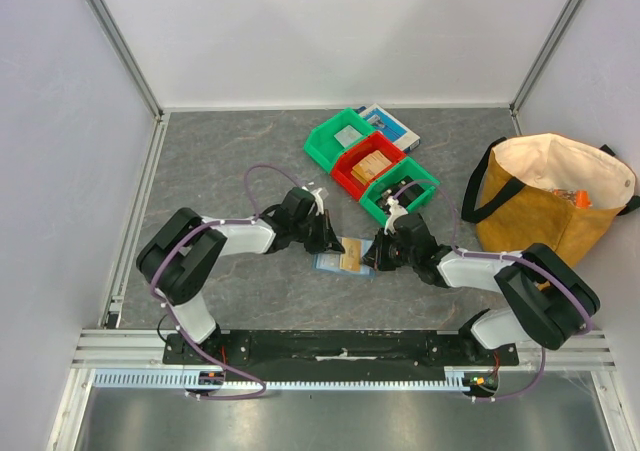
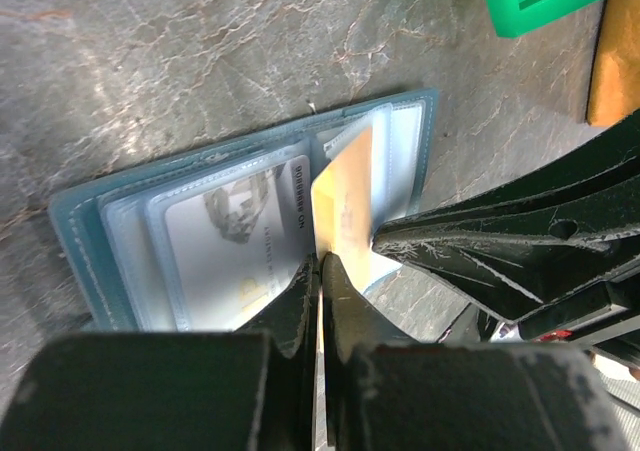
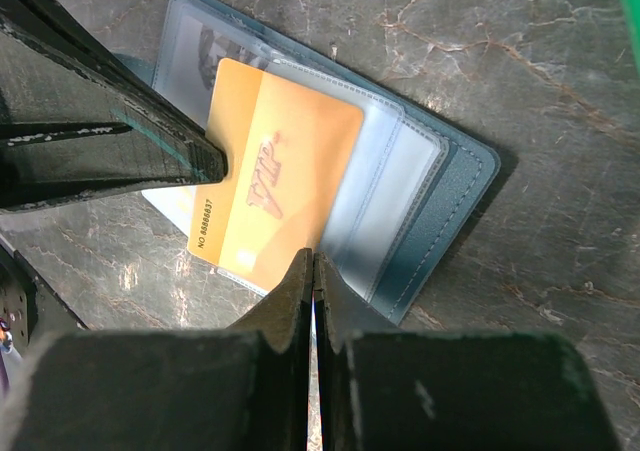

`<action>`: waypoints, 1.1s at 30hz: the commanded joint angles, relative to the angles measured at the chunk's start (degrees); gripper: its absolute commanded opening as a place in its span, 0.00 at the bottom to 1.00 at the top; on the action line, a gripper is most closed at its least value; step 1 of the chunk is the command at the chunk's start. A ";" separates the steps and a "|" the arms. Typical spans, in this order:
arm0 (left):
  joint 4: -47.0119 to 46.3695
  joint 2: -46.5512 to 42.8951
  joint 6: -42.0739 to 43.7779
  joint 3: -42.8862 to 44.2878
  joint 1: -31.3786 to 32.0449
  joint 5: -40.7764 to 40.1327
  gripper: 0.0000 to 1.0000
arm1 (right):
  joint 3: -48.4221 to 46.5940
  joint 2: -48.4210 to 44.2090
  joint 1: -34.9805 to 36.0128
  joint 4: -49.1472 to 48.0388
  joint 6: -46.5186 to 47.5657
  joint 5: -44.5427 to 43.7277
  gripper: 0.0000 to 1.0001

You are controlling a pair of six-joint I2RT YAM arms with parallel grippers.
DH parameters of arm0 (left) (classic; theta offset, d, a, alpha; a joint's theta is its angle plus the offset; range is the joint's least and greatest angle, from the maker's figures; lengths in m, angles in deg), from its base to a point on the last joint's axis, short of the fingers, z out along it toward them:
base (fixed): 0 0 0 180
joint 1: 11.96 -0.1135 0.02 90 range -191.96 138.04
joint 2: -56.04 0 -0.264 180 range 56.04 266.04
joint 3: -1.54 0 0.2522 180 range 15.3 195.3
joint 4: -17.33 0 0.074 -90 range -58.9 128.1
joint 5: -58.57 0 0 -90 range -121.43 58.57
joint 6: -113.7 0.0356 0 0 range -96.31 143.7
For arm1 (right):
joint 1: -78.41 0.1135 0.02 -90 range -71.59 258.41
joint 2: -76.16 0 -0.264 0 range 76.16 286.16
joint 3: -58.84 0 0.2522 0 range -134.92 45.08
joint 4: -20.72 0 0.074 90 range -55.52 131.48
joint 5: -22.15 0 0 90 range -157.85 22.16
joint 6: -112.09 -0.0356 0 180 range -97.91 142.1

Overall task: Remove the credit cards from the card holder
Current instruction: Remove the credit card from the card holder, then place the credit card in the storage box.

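Observation:
The slate-blue card holder (image 1: 330, 262) lies open on the grey table between my two grippers; it also shows in the left wrist view (image 2: 75, 233) and the right wrist view (image 3: 455, 186). A tan-orange credit card (image 3: 275, 181) sticks partway out of its clear pockets. My left gripper (image 2: 321, 261) is shut on this card's edge (image 2: 345, 191). A pale grey card (image 2: 235, 246) sits in a pocket of the other half. My right gripper (image 3: 313, 259) is shut, its tips down on the holder's near edge beside the orange card. In the top view the left gripper (image 1: 331, 241) and right gripper (image 1: 374, 255) flank the holder.
Behind the holder stand a green bin (image 1: 345, 138), a red bin (image 1: 370, 167) and another green bin (image 1: 400, 193) in a diagonal row, with a blue-and-white flat box (image 1: 392, 124) behind them. A tan tote bag (image 1: 550, 196) stands at the right.

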State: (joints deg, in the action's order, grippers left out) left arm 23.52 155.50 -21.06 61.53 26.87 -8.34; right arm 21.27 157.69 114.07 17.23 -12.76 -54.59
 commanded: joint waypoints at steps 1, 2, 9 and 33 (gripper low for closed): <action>-0.69 -3.91 2.91 -2.46 -1.73 0.73 0.02 | 1.31 2.40 -0.33 4.69 1.72 -2.62 0.04; -0.25 -4.53 3.35 -2.99 -1.91 0.73 0.02 | 1.31 2.49 -0.41 4.77 1.72 -2.53 0.04; 2.82 -8.93 7.83 -5.19 -3.23 0.73 0.02 | 0.70 2.23 -0.50 5.65 1.89 -2.09 0.04; 28.13 -23.69 40.87 9.48 -3.32 14.07 0.02 | -22.85 -21.86 -0.50 29.11 37.30 18.10 0.74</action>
State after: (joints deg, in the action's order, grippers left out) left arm 46.14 135.35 9.70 67.68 23.46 -2.33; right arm 1.75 134.50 113.74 41.86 13.71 -46.70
